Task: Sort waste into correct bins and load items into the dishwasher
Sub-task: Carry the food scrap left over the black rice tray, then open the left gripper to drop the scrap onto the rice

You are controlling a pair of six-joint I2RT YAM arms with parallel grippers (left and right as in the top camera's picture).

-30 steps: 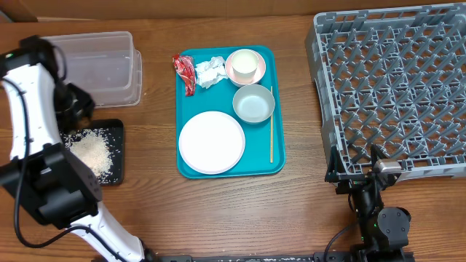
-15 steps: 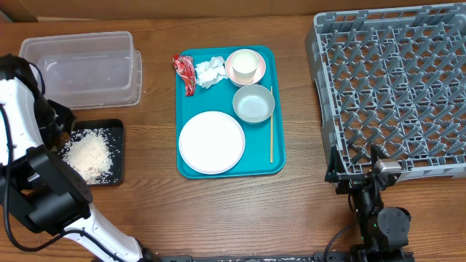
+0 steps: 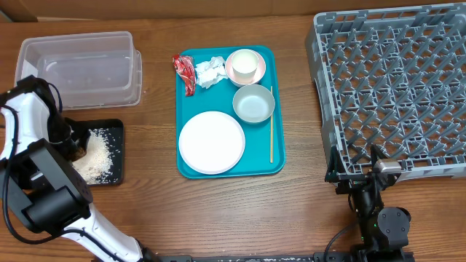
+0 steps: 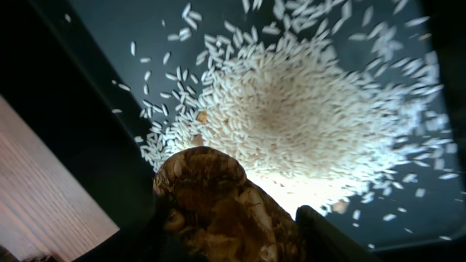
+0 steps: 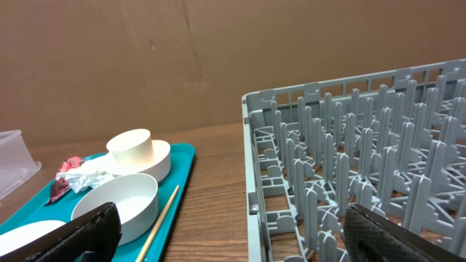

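My left gripper (image 3: 73, 143) hangs low over the black tray (image 3: 116, 128), part open around the small brown food lump (image 4: 218, 207). White rice crumbs (image 4: 291, 116) lie piled in that tray just beyond the lump. The red wrapper (image 3: 183, 73), white napkin (image 3: 210, 71), plate (image 3: 211, 142), grey-blue bowl (image 3: 253, 103), white cup (image 3: 245, 65) inside the pink bowl (image 3: 231, 71), and wooden stick (image 3: 271, 124) lie on the teal tray (image 3: 229, 171). My right gripper (image 5: 233, 236) is open and empty, at the front left corner of the grey dish rack (image 3: 393, 87).
The clear tub (image 3: 80, 69) stands behind the black tray at the back left. Bare wooden table lies between the teal tray and the rack. A cardboard wall stands behind the table.
My left arm has swung from beside the clear tub toward the front and now sits over the black tray's rice. The right arm has not moved.
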